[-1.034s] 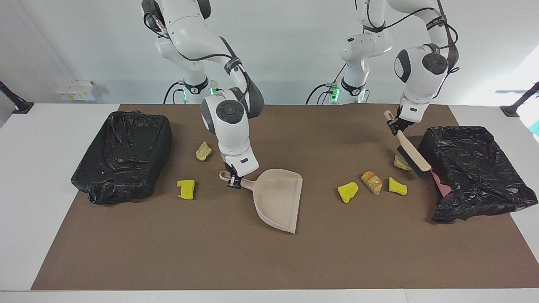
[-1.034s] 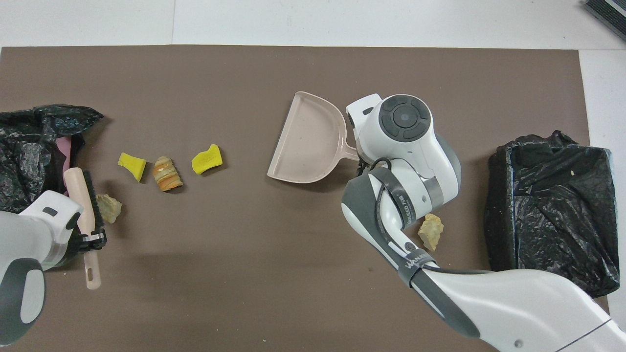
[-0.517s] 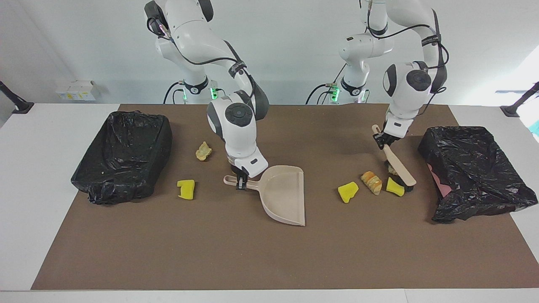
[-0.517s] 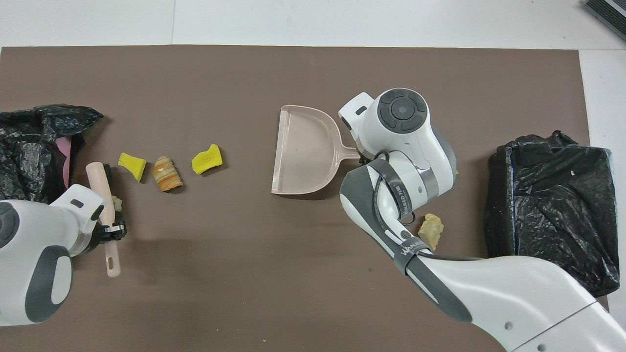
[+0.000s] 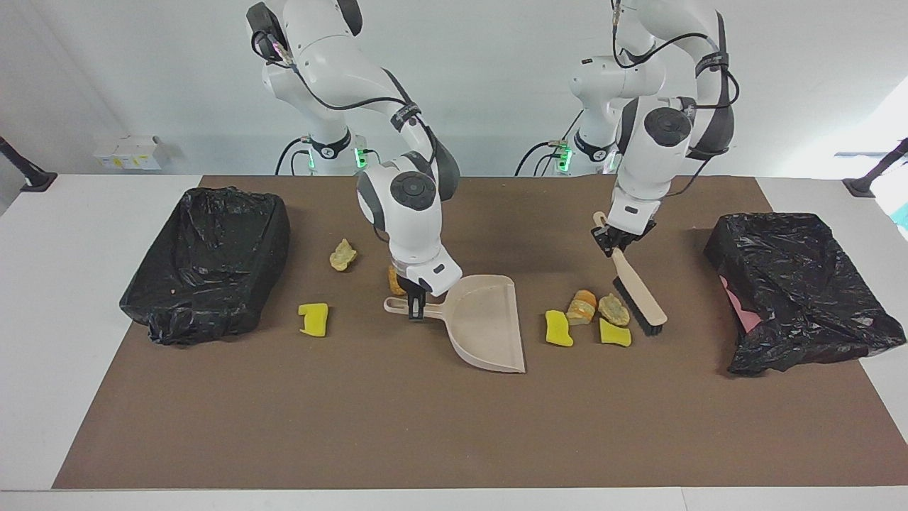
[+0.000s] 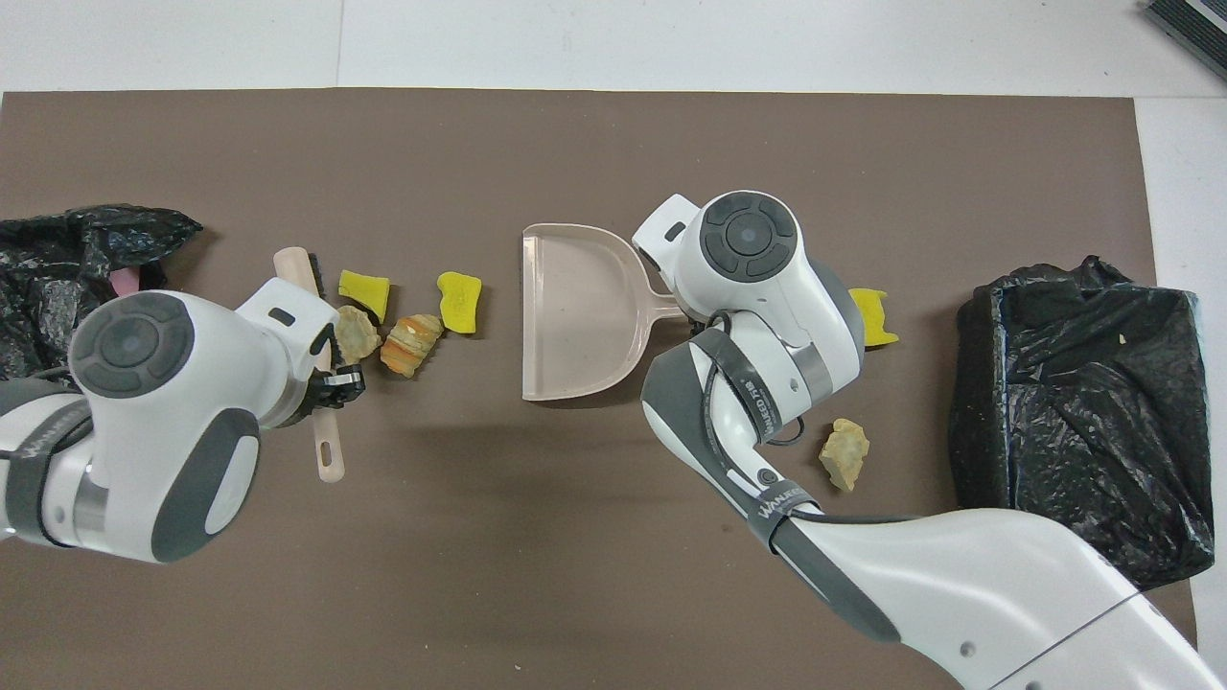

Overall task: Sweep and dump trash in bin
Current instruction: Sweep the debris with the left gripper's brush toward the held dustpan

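Facing view, left gripper [image 5: 611,243] clamped on smooth beige brush [image 5: 638,292], bristles against four clustered spongy trash [image 5: 587,319] lumps beside matte dustpan [image 5: 489,323], right gripper [image 5: 417,310] pinching its handle; overhead view, crinkled black-lined bin [image 6: 1074,402] at the right arm's end.

My arms are glossy white shells with dark grey joints and round grey caps ringed by concentric circles. Black cables loop along my upper links, strapped with black bands bearing white lettering. Green lights glow at both my bases. Small white blocks with dark slots sit above my black fingers.
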Controlling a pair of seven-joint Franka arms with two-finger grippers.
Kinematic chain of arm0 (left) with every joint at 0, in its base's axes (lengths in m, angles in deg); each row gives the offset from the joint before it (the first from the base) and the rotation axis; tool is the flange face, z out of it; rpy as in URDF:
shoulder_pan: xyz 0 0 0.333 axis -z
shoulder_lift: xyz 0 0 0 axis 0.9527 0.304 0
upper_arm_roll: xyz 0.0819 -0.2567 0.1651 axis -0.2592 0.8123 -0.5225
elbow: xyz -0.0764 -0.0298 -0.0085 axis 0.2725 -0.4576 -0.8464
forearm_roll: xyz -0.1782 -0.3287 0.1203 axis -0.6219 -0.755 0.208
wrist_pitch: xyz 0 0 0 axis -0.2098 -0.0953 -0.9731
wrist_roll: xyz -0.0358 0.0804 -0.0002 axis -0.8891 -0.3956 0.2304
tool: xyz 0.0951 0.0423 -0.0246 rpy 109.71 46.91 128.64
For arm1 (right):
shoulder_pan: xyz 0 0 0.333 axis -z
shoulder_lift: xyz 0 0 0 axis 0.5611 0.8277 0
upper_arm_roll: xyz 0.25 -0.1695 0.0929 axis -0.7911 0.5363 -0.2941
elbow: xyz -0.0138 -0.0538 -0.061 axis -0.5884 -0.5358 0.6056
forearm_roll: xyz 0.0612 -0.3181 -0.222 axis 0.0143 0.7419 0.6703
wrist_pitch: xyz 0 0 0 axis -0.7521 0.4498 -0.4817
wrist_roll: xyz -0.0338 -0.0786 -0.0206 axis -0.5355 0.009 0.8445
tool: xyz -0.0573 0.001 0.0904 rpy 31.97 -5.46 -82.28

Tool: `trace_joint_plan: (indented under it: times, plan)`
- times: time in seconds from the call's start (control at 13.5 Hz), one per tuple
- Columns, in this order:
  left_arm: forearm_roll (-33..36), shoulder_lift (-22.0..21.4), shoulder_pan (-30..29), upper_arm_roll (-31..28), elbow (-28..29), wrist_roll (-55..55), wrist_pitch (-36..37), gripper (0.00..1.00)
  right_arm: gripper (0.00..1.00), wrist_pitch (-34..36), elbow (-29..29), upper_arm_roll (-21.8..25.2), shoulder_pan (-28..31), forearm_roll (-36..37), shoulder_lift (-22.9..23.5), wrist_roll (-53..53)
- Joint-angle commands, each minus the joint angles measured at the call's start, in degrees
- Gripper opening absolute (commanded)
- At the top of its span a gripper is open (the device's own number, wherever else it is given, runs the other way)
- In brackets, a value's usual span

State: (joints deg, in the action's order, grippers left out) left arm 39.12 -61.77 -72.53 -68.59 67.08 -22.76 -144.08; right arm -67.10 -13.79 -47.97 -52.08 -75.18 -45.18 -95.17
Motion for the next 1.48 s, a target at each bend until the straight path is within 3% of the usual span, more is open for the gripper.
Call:
trace_joint_plan:
  times: [0.0,0.15,0.66,0.89,1.03,1.33,1.4]
  plan:
    - [0.73,2.30,-3.37,-0.25,-2.30,-7.37,0.92,0.00,0.00,-1.14,0.41,-0.39,0.46,1.34,1.03,-1.72]
    - [5.99,4.50,-3.72,-0.25,-2.48,-8.27,-0.31,0.00,0.00,-1.14,0.15,-0.39,0.37,1.34,1.03,-1.72]
    - [5.57,10.30,-0.13,0.19,-1.68,-7.57,-5.93,0.00,0.00,-1.23,-0.03,-0.39,0.37,1.34,1.03,-1.72]
    - [-2.75,10.48,5.66,0.19,-1.86,-7.31,-6.37,0.00,0.00,-1.23,-0.12,-0.39,0.37,1.34,1.03,-1.64]
    - [-7.07,12.58,11.10,0.19,-2.12,-6.43,-10.84,0.00,0.00,-1.23,-0.20,-0.39,0.37,1.34,1.03,-1.64]
    - [-19.80,14.52,19.82,0.19,-7.21,-4.14,-12.17,0.00,0.00,-1.23,-0.29,-0.39,0.37,1.34,1.03,-1.55]
    - [-20.18,14.87,20.96,0.36,-9.31,-3.53,-11.74,0.00,0.00,-1.23,-0.29,-0.39,0.28,1.34,1.03,-1.55]
